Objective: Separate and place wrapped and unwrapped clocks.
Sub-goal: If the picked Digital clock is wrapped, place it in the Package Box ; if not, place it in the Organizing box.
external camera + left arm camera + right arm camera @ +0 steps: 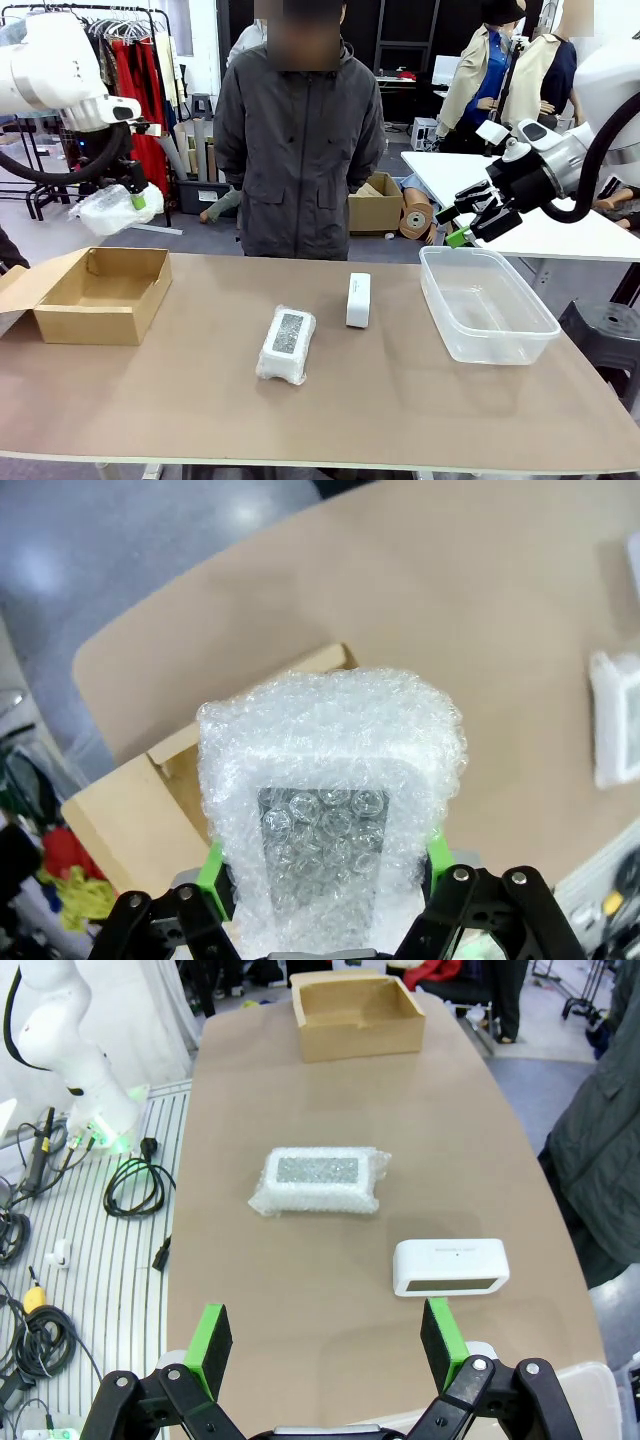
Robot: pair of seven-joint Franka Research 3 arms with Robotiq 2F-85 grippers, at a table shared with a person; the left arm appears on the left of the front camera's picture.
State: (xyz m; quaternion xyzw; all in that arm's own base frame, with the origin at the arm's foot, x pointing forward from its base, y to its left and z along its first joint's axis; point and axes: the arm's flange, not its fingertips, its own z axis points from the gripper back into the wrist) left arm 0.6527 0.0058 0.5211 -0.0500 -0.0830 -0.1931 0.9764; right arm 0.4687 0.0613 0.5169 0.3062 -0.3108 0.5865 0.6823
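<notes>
My left gripper (135,195) is shut on a bubble-wrapped clock (112,209), held in the air above and behind the cardboard box (95,293). In the left wrist view the same wrapped clock (330,810) sits between the green pads (213,865), with the box (140,810) below it. A second wrapped clock (286,343) lies on the table's middle, also in the right wrist view (318,1181). The bare white clock (358,299) stands just right of it (451,1266). My right gripper (462,222) hangs open above the clear tub (487,303), nothing between its fingers (209,1341).
A person in a dark grey jacket (298,140) stands at the far edge of the table. The open cardboard box sits at the left end, the clear plastic tub at the right. A second white table (560,225) lies behind the right arm.
</notes>
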